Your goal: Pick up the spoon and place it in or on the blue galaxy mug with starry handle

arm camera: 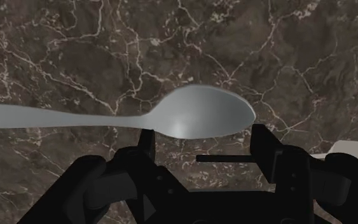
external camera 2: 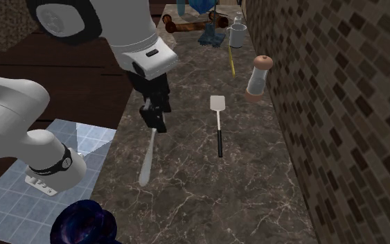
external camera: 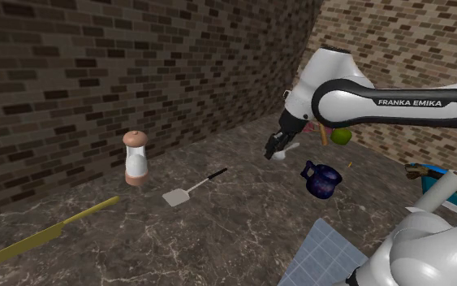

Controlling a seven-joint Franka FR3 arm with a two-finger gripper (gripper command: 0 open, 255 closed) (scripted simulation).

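A pale grey spoon (arm camera: 196,118) lies on the dark marble counter (arm camera: 75,57). My gripper (arm camera: 205,141) is right over it and open, one finger at the neck of the bowl and the other at its tip. I cannot tell whether they touch it. From across the counter the spoon's handle (external camera 2: 147,161) runs out from under the gripper (external camera 2: 157,125). In the shoulder view the gripper (external camera: 275,150) is at the spoon (external camera: 288,151), and the dark blue galaxy mug (external camera: 322,179) stands upright a short way to the right. The mug (external camera 2: 82,223) also shows at the second exterior view's bottom edge.
On the counter are a spatula (external camera: 190,189), a pepper grinder (external camera: 136,158) near the brick wall, and a long yellow knife (external camera: 40,238). A green apple (external camera: 342,136) sits behind the mug. A blue tiled mat (external camera: 324,256) lies by my stand.
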